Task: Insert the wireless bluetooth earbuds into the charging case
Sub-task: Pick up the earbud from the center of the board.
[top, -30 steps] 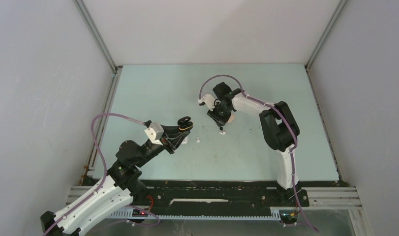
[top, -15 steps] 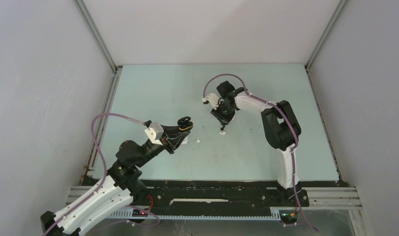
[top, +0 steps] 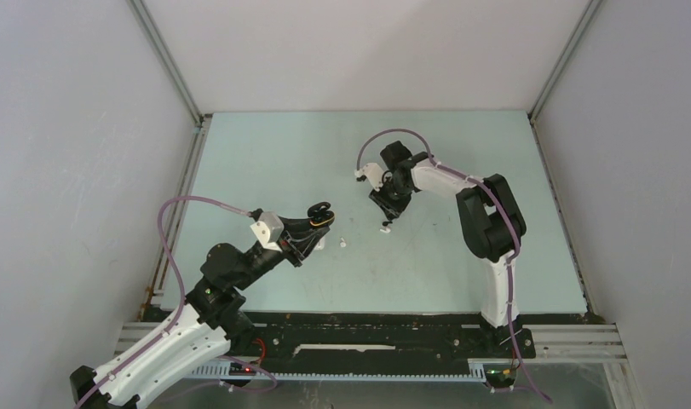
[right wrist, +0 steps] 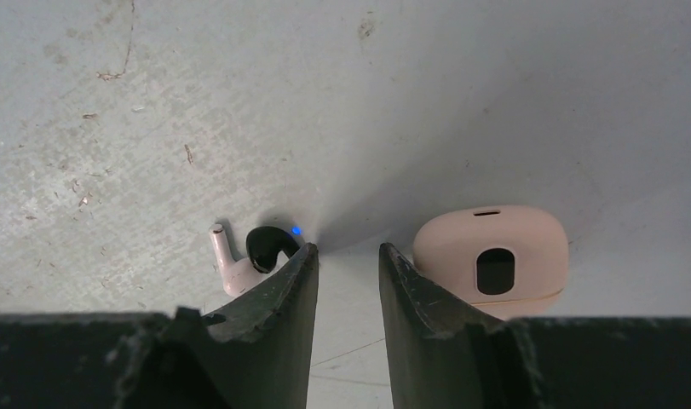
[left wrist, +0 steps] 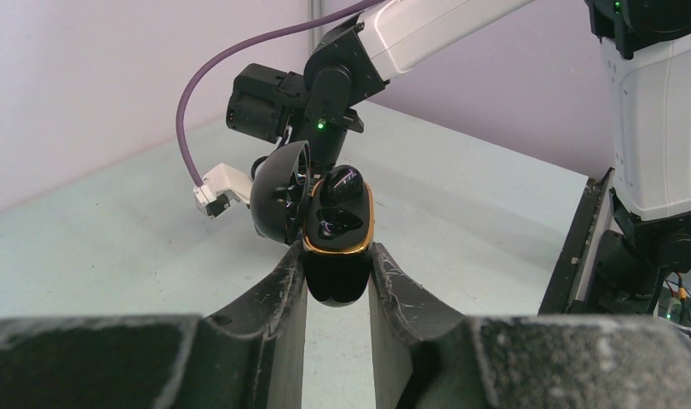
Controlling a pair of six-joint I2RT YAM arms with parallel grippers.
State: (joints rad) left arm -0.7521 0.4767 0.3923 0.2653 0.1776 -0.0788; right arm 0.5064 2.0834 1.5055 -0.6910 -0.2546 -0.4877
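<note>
At the middle of the tabletop point(right wrist: 410, 85), in the right wrist view, the right pincer point(right wrist: 346, 256) hangs released, its jaws apart with only bare surface between them. A beige earbud point(right wrist: 227, 260) and a black earbud point(right wrist: 269, 243) lie together at 9 o'clock of the tips, against the outside of that finger and partly hidden by it. A beige case point(right wrist: 491, 256) rests at 3 o'clock, just beside the other finger.

**Orientation.** The beige earbud's long axis runs from 11 to 5 o'clock, with the stem tip toward 11 and the head under the finger. The black earbud curves beside it, and its heading cannot be told.

**Holder.** In the left wrist view, the left pincer point(left wrist: 337, 256) is clenched on the lower end of the black charging case point(left wrist: 337, 226), held off the tabletop. Its long axis runs 6 to 12 o'clock and its lid point(left wrist: 280, 192) is swung open toward 9 o'clock.

**Hazards (judged).**
- Neither earbud lies in the gap, so closing as placed would likely catch nothing.
- A sideways correction could sweep both earbuds away, or pinch the pair at once.
- The beige case may be nudged by the 3 o'clock finger.
- A beige earbud would probably not suit the black case.
- The case, gripped only low down, may pivot when pressed.

A white earbud point(top: 342, 242) lies apart, at 5 o'clock of the held case in the top view.
</note>
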